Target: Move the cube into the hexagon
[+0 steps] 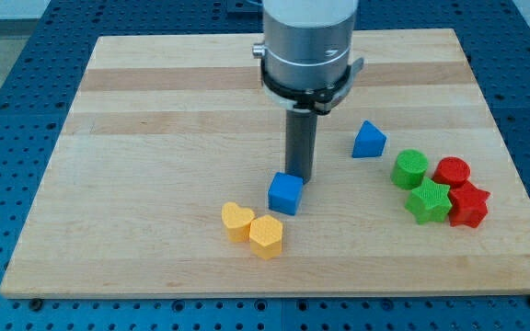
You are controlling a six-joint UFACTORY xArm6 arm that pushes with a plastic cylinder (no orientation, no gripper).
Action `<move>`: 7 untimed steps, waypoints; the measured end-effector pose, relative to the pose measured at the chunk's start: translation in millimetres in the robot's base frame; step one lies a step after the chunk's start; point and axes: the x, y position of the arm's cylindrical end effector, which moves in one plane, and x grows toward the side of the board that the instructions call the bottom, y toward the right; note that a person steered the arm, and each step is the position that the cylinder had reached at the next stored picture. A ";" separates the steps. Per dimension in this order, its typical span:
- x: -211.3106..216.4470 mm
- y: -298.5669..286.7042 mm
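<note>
One blue cube point(285, 193), tilted square-on, my tip point(302, 178) touching its upper right, yellow hexagon point(266, 236) just below

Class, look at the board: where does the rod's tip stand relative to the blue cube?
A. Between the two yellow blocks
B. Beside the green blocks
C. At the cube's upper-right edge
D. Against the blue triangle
C: my tip sits against the upper-right side of the blue cube.

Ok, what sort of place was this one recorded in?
Likely a robotics lab bench: a wooden board lies on a blue perforated table, with small coloured blocks laid out. My tip sits just behind the blue cube, up-right of the yellow hexagon.
</note>
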 end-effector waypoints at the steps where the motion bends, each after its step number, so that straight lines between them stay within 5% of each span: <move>1: 8.5 -2.4; 7: 27.9 -3.1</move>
